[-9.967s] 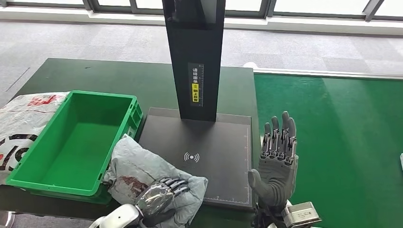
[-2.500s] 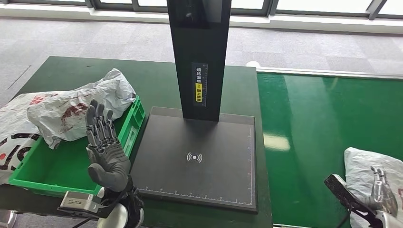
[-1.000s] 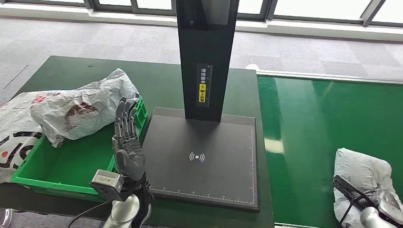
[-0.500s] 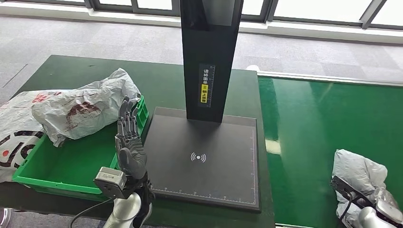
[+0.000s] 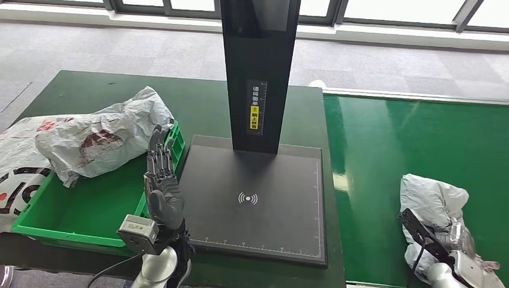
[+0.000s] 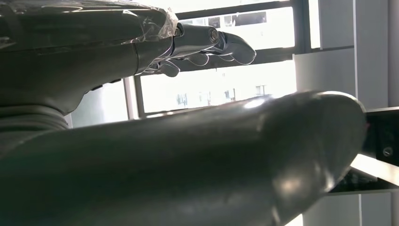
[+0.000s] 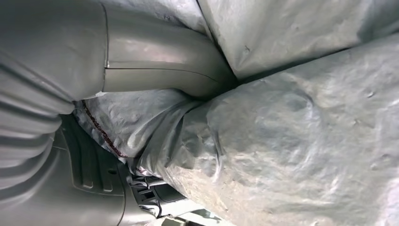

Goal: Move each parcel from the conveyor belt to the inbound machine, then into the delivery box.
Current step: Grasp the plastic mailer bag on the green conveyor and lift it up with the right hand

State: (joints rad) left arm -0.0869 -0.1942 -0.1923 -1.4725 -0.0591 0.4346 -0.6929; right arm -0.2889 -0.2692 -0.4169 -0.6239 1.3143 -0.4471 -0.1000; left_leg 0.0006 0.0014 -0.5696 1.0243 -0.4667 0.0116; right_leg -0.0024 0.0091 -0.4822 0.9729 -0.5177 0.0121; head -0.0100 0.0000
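A crumpled grey parcel (image 5: 430, 203) lies on the green conveyor belt (image 5: 414, 138) at the near right. My right hand (image 5: 457, 240) grips it from the near side. In the right wrist view the thumb (image 7: 155, 61) presses into a fold of that parcel (image 7: 306, 141). Another grey parcel (image 5: 102, 139) with a red print rests across the far left rim of the green delivery box (image 5: 78, 210). My left hand (image 5: 162, 183) stands upright between the box and the black inbound machine plate (image 5: 258, 174), fingers (image 6: 211, 42) straight and holding nothing.
The machine's black post (image 5: 258, 66) rises from the plate's far edge. A white printed bag (image 5: 18, 162) lies left of the box. The dark green table (image 5: 198, 102) reaches behind the box and machine. Grey carpet and windows lie beyond.
My right hand has drawn the belt parcel left, toward the machine. The left hand, which held the other parcel ten seconds ago, has left it on the box and now stays upright beside the plate.
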